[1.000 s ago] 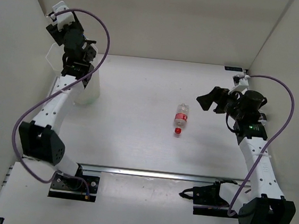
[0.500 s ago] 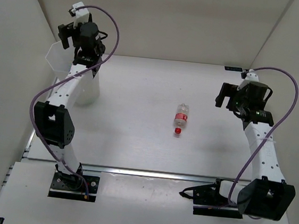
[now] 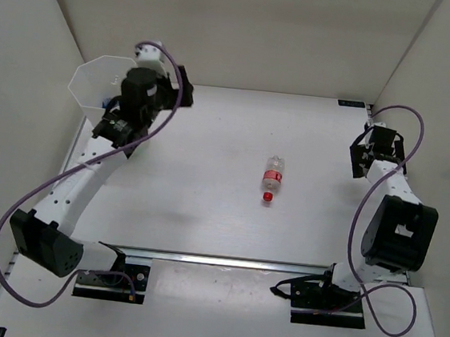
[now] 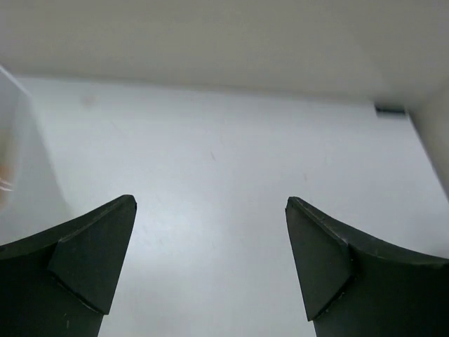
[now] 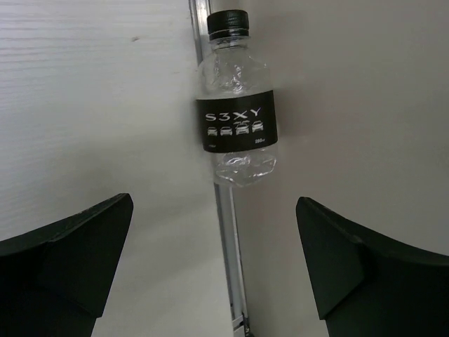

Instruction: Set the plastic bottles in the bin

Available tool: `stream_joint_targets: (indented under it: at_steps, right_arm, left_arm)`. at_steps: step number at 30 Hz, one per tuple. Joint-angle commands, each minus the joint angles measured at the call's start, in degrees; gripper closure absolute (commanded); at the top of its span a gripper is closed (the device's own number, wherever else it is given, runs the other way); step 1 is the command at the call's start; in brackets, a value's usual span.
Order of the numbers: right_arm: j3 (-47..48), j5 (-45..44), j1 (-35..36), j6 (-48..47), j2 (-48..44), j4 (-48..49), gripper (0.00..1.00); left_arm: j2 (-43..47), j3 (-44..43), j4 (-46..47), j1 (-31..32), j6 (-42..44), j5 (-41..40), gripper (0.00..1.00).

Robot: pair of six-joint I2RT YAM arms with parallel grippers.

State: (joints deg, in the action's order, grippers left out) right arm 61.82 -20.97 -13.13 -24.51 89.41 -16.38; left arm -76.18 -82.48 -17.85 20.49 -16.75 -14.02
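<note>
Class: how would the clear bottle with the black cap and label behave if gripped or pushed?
The black-capped bottle looks empty, so it is probably light. Its walls look crinkled, so they would likely buckle under a tight grip. Its round body seems to lie on its side, so a sideways push might roll it.

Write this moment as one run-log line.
left gripper: open, empty | right gripper: open, facing black-label bottle | red-cap bottle: lying on table | bin: far left

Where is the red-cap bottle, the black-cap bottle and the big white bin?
red-cap bottle [image 3: 272,176]: top external view, on its red label.
black-cap bottle [image 5: 237,125]: right wrist view, on its black label.
bin [image 3: 91,86]: top external view, on its translucent wall.
</note>
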Motion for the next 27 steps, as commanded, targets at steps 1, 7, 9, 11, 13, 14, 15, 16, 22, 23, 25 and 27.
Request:
stream_joint_targets:
  at_steps: [1, 7, 9, 11, 13, 14, 15, 16, 22, 23, 25, 27]
  right_arm:
    - [3.21, -5.49, -1.63, -6.69, 4.97, 8.55, 0.01]
    - [4.26, -4.86, -2.87, -8.44, 11.21, 13.05, 0.01]
    - [5.14, -5.75, -3.48, -8.01, 13.51, 13.83, 0.00]
    - [5.15, -6.36, -3.75, -7.57, 15.70, 15.05, 0.01]
    - [4.28, -8.20, -3.57, -7.48, 16.85, 17.68, 0.01]
    - [4.27, -8.99, -3.40, -7.57, 17.64, 18.66, 0.01]
    - [3.84, -9.00, -3.57, -7.13, 17.99, 19.45, 0.01]
    - [3.83, -9.00, -3.75, -6.78, 18.26, 19.46, 0.01]
    - [3.56, -14.27, -4.27, -7.75, 20.98, 23.06, 0.11]
    - [3.74, -14.45, -4.63, -7.40, 21.51, 23.32, 0.12]
    - [3.74, -15.23, -5.24, -7.30, 22.56, 24.63, 0.18]
    - [3.74, -14.36, -5.51, -7.83, 23.09, 25.17, 0.20]
  left_arm:
    - [-2.21, 6.97, -7.71, 2.71, -5.39, 8.38, 0.01]
    - [-0.20, 14.18, -8.25, -2.12, -10.93, 16.75, 0.01]
    - [0.24, 14.45, -9.05, -1.51, -10.41, 14.29, 0.01]
    - [0.68, 14.63, -10.10, -0.98, -10.23, 12.63, 0.01]
    - [1.56, 15.85, -10.45, -1.34, -10.14, 12.88, 0.01]
    - [1.74, 15.77, -10.63, -1.85, -10.23, 12.97, 0.01]
    - [2.17, 16.03, -10.63, -2.03, -10.66, 12.88, 0.02]
    - [2.44, 16.21, -10.89, -2.21, -10.84, 12.97, 0.02]
    - [5.24, 17.17, -11.86, -2.91, -11.28, 10.95, 0.02]
    - [5.60, 17.52, -12.21, -2.91, -11.72, 10.42, 0.01]
    - [6.48, 18.31, -12.03, -3.44, -12.07, 10.16, 0.02]
    - [7.01, 18.58, -12.73, -4.23, -12.34, 10.24, 0.01]
